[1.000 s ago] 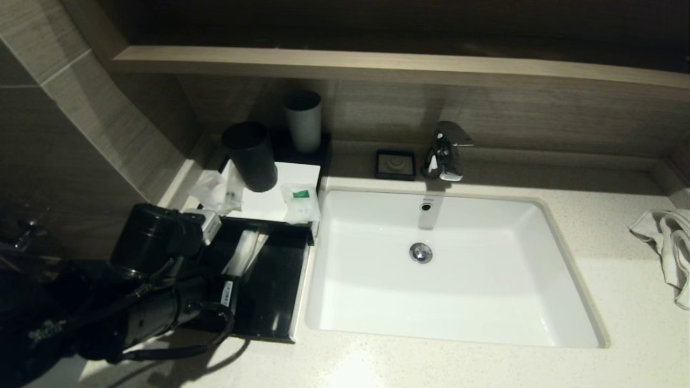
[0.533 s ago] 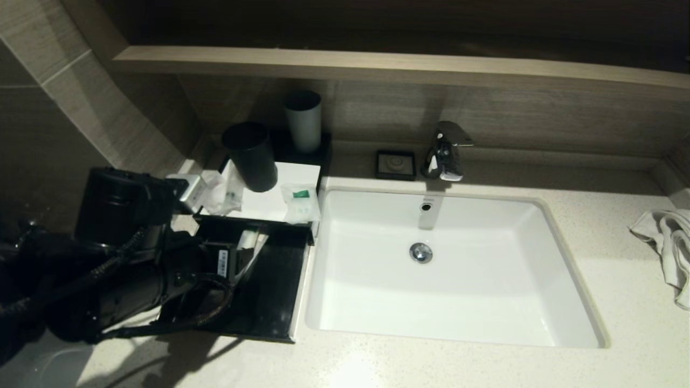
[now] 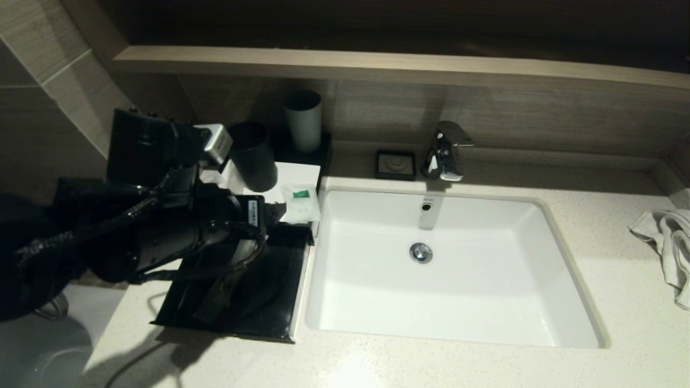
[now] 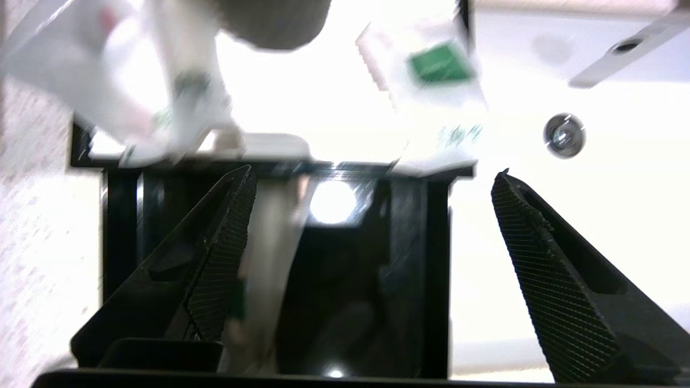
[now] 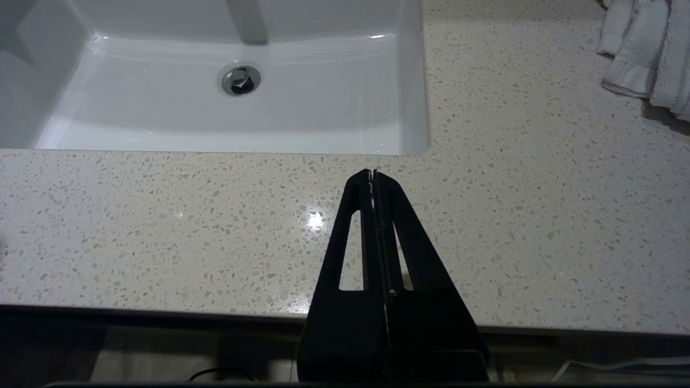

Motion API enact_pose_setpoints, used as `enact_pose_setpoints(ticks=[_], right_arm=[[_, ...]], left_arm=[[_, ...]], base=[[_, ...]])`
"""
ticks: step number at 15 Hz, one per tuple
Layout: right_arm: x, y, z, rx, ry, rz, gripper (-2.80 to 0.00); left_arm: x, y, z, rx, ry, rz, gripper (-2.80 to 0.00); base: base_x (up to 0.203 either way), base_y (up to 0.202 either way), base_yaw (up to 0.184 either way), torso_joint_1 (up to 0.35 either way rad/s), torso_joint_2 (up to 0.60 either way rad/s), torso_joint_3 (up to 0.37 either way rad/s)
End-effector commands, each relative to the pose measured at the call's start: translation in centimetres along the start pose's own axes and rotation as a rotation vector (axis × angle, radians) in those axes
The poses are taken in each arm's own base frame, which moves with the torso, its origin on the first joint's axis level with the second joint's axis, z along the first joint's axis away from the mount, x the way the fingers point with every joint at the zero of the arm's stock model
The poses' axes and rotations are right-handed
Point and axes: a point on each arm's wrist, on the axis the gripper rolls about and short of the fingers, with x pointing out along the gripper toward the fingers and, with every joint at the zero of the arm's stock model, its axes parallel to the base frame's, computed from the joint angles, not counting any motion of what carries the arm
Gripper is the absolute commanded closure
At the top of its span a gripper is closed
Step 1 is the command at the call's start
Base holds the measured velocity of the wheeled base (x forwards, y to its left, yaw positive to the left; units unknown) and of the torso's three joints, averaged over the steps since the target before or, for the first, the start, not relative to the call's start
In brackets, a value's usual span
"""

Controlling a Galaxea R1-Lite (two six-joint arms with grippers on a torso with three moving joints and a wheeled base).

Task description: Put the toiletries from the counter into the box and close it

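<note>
The open black box (image 3: 269, 302) stands left of the sink. In the left wrist view a long white packet (image 4: 269, 248) lies inside the box (image 4: 409, 258). Behind the box is a white panel (image 3: 294, 175). On it lie a sachet with a green label (image 3: 300, 202), also in the left wrist view (image 4: 436, 81), and clear packets (image 4: 102, 75). My left gripper (image 3: 274, 210) is open and empty, hovering over the box's far end, just short of the sachet; its wrist view (image 4: 373, 172) shows nothing between the jaws. My right gripper (image 5: 372, 173) is shut and empty above the counter's front edge.
A dark cup (image 3: 252, 156) stands on the white panel and a grey cup (image 3: 303, 121) behind it. The white sink (image 3: 447, 269) with its tap (image 3: 444, 151) is right of the box. A soap dish (image 3: 396, 164) and a towel (image 3: 671, 248) sit on the counter.
My left arm has risen and swung back and right, from the box's left side to above its far end, near the sachet. The right arm has not visibly moved.
</note>
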Motion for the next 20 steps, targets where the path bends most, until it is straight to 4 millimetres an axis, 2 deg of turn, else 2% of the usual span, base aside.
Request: enact_pose_setpoints(ticks=[1,3,6,9,15,16,20], right_arm=[[0.0,0.0,0.0,0.001,0.0,-0.001,0.0],[0.0,0.0,0.0,0.001,0.0,-0.001,0.0],[0.0,0.0,0.0,0.001,0.0,-0.001,0.0],[0.0,0.0,0.0,0.001,0.0,0.001,0.0],[0.0,0.0,0.0,0.001,0.0,-0.001,0.0],[0.0,0.0,0.0,0.001,0.0,-0.001,0.0],[0.0,0.0,0.0,0.001,0.0,0.001,0.0]], left_arm=[[2.2,-1.8,0.8,0.007,-0.004,-0.023,-2.8],[3.0,-3.0,0.6,0.024,0.014,-0.045,-2.8],[4.1,-3.7,-0.3,0.042,0.046,-0.05,-2.8],[5.0,-3.9,-0.9,0.055,0.065,-0.035,-2.8],[6.4,-4.4,-0.9,0.064,0.068,-0.008,-2.8],[6.6,-4.5,-0.9,0.064,0.068,-0.006,0.0],[6.7,-4.4,-1.0,0.069,0.065,0.018,0.0]], base=[[0.0,0.0,0.0,0.0,0.0,0.0],[0.0,0.0,0.0,0.0,0.0,0.0],[0.0,0.0,0.0,0.0,0.0,0.0],[0.0,0.0,0.0,0.0,0.0,0.0],[0.0,0.0,0.0,0.0,0.0,0.0],[0.0,0.0,0.0,0.0,0.0,0.0],[0.0,0.0,0.0,0.0,0.0,0.0]])
